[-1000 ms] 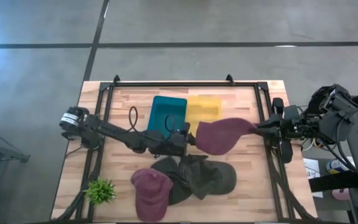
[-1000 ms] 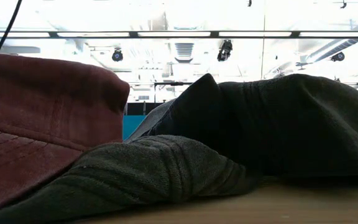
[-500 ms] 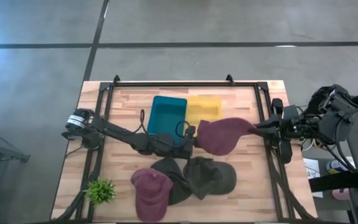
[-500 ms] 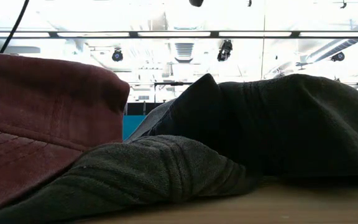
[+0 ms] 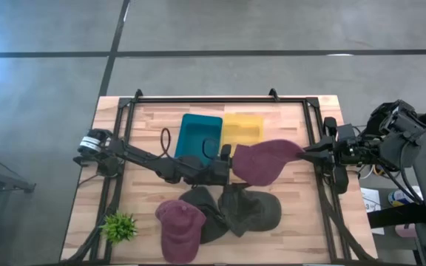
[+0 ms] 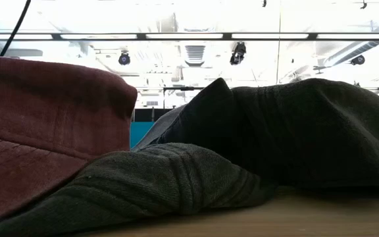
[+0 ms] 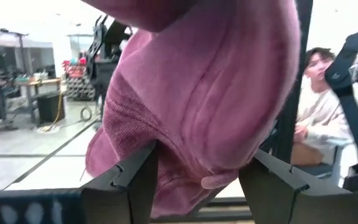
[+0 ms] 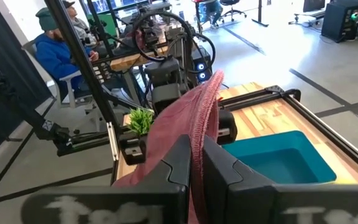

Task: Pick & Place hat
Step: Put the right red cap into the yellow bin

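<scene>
Left gripper [image 5: 228, 161] has slid in from 9 o'clock since a moment ago and now sits right against the raised maroon hat [image 5: 263, 160]; the hat itself has barely shifted. That hat hangs above the table [image 5: 294, 122] centre, just off the 5 o'clock corner of the yellow bin [image 5: 242, 127], stretched between the 2 grippers. In the left wrist view the left fingers [image 7: 126, 180] stand spread wide, with the maroon cloth [image 7: 204, 93] dropping down between them, not yet squeezed. Over at 3 o'clock, the right gripper [image 5: 307, 152] is pressed together on the hat's edge, and the right wrist view shows the cloth [image 8: 185, 137] pinched between its 2 dark fingers [image 8: 173, 168]. The teal bin [image 5: 198, 134] lies beside the yellow one, toward 9 o'clock. Toward 6 o'clock, 2 dark olive hats [image 5: 254, 209] lie overlapped on the wood, a second maroon hat [image 5: 177, 227] touching them at 8 o'clock, with a small green plant [image 5: 120, 226] near the table's corner.
</scene>
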`<act>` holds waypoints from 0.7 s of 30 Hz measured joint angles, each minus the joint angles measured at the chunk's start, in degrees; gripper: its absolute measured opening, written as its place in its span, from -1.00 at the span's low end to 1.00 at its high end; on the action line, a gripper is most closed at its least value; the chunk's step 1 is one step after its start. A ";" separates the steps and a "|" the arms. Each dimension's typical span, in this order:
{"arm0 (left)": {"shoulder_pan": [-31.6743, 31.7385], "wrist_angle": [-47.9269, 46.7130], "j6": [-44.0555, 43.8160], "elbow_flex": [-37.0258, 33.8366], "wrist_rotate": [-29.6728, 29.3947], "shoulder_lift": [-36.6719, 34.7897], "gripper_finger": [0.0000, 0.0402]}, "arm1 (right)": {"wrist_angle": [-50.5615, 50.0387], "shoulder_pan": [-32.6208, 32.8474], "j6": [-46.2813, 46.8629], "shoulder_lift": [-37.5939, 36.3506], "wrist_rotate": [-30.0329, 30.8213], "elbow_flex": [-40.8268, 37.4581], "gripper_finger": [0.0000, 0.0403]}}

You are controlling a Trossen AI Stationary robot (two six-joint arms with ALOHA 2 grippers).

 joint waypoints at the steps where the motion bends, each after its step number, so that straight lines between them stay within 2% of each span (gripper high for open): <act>1: 0.00 0.39 -0.05 0.26 0.70 0.00 0.03 | -0.13 0.01 0.26 0.00 0.00 0.00 -0.94; 5: -0.49 0.40 -1.34 1.34 1.08 -0.02 0.01 | -1.75 0.02 1.44 0.01 0.24 0.00 -0.94; 8: -0.85 0.40 -1.55 2.04 1.08 -0.02 -0.09 | -3.77 0.02 2.60 0.26 1.38 0.02 -0.94; 11: -0.90 -0.15 -1.66 2.82 1.12 -0.04 -0.32 | -5.20 -0.18 4.41 0.38 1.39 -0.38 -0.94; 16: -0.85 -4.34 -1.71 4.67 1.84 -0.07 -0.88 | -5.47 -0.59 6.29 0.59 1.40 -0.83 -0.92; 21: -0.85 -7.23 -2.12 6.15 2.37 -0.11 -0.95 | -5.55 -0.63 7.41 0.59 3.61 -0.83 -0.72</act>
